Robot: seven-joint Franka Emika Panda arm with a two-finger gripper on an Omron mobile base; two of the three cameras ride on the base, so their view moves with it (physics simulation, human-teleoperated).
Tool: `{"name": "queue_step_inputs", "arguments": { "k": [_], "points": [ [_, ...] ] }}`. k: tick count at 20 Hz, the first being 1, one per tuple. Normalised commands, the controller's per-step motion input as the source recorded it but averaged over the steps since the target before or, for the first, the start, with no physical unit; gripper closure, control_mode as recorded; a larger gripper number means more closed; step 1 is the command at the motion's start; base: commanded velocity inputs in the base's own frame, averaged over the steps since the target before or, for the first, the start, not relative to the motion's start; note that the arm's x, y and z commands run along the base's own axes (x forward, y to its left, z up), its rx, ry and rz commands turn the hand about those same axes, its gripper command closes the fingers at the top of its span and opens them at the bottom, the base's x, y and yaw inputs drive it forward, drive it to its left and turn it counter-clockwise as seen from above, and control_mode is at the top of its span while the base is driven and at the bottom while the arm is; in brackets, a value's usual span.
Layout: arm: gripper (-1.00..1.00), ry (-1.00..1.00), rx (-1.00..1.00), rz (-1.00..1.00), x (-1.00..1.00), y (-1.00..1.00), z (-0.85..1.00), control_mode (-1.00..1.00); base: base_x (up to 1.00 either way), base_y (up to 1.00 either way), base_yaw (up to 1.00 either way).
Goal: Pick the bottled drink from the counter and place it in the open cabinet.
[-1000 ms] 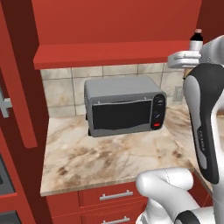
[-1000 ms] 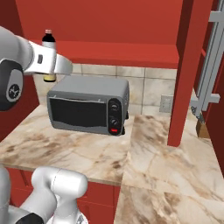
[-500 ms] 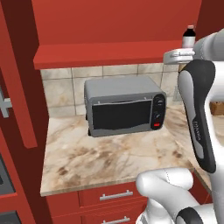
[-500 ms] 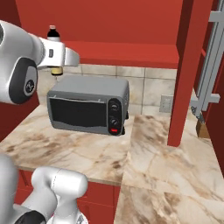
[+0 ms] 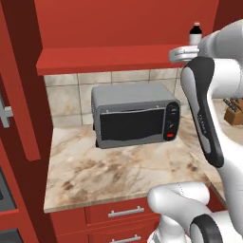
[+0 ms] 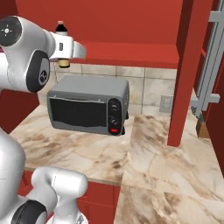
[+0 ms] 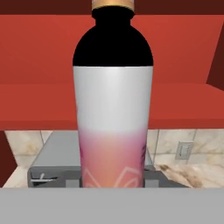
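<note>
My gripper (image 6: pixel 65 49) is shut on the bottled drink (image 6: pixel 61 29) and holds it upright in the air, above the toaster oven's left end in the right base view. The tan cap and black neck of the bottle (image 5: pixel 195 33) stick up over the hand (image 5: pixel 184 53), level with the open cabinet's thick red bottom shelf (image 5: pixel 109 60). In the hand view the bottle (image 7: pixel 113 109) stands close up, black under the cap, white then pink below, with the red shelf (image 7: pixel 39 109) behind it. The marble counter (image 5: pixel 123 171) lies well below.
A grey toaster oven (image 5: pixel 135 116) stands on the counter under the shelf (image 6: pixel 131 51). A red upright panel (image 6: pixel 186 74) rises at the right, with a silver-handled door (image 6: pixel 210 65) beyond it. A knife block (image 5: pixel 235 114) sits far right, and red drawers (image 5: pixel 126 212) run under the counter.
The arm has carried the bottle a little higher and nearer the cabinet shelf; it shifted left in the left base view and right in the right base view. The grip stays shut.
</note>
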Motion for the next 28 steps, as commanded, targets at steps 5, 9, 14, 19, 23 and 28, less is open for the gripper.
{"name": "queue_step_inputs", "arguments": {
  "k": [5,9,14,19,23,28],
  "points": [
    [1.0,0.0,0.0,0.0,0.51,0.0,0.15,-1.0,0.0,0.0,0.0],
    [1.0,0.0,0.0,0.0,0.68,0.0,0.0,-1.0,0.0,0.0,0.0],
    [1.0,0.0,0.0,0.0,0.68,0.0,0.0,-1.0,0.0,0.0,0.0],
    [1.0,0.0,0.0,0.0,0.49,0.0,0.04,-1.0,0.0,0.0,0.0],
    [1.0,0.0,0.0,0.0,0.62,0.0,0.0,-1.0,0.0,0.0,0.0],
    [1.0,0.0,0.0,0.0,0.51,-0.04,0.0,-1.0,0.0,0.0,0.0]
  ]
}}
